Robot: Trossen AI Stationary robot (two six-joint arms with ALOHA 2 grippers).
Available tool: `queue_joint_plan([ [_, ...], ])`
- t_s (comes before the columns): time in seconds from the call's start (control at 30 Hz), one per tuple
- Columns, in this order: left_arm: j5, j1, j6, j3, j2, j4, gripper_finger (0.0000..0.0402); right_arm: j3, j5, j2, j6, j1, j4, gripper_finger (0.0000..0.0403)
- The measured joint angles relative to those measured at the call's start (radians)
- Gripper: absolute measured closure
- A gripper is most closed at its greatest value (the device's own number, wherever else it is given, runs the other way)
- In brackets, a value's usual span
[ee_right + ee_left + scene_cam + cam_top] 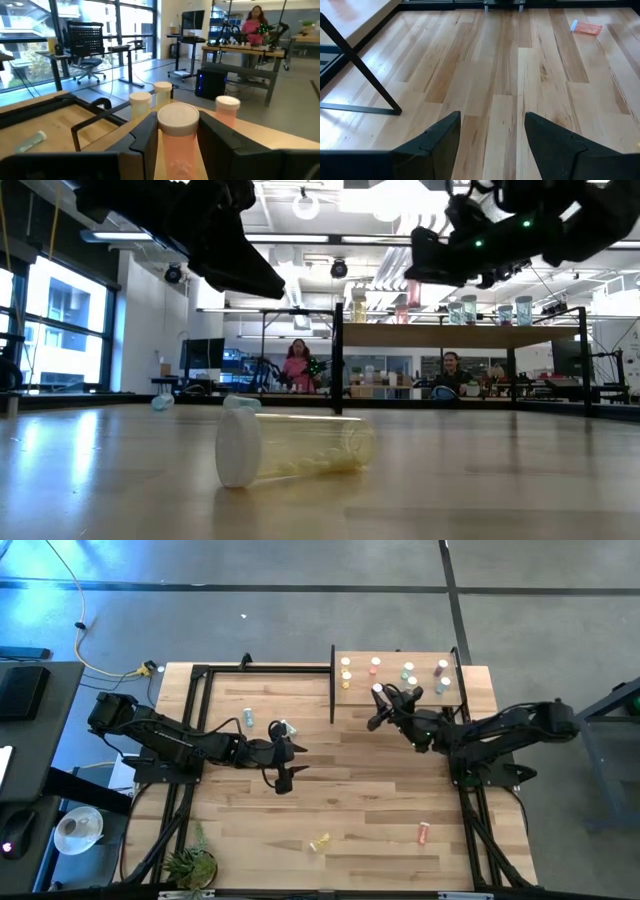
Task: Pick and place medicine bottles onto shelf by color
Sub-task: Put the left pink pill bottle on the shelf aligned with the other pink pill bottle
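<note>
My right gripper (381,708) is over the near left part of the shelf (455,700), shut on a pink bottle with a white cap (177,131). Yellow bottles (346,670), a pink one (376,664), teal ones (409,676) and purplish ones (442,676) stand upright on the shelf. My left gripper (290,768) is open and empty above the middle of the table. Two teal bottles (248,718) (285,727), a yellow bottle (320,842) and a pink bottle (423,832) lie on their sides on the table. My right gripper pinches the pink bottle's body (176,150), just below its white cap, between its two fingers (145,137). The fingers come from the table's right and point toward its left and far side. The bottle is upright. The fingers hide its base, so I cannot tell whether it stands on the shelf.
The shelf's dark posts and frame (332,680) stand at the shelf's left edge. The lying yellow bottle shows close up in the low view (295,448). A small plant (190,862) stands at the table's near left corner. People are in the room beyond the table (298,365).
</note>
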Motion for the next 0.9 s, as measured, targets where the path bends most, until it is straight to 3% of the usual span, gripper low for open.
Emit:
queue_joint_plan([
  [0.47,-0.003,0.0,0.0,0.0,0.0,-0.006,0.0192,0.108,0.129,0.17,0.06,-0.05,-0.006,0.0295],
  [0.9,-0.004,0.0,0.0,0.0,0.0,-0.006,0.0192,0.109,0.126,0.185,0.139,-0.097,-0.059,0.0295],
])
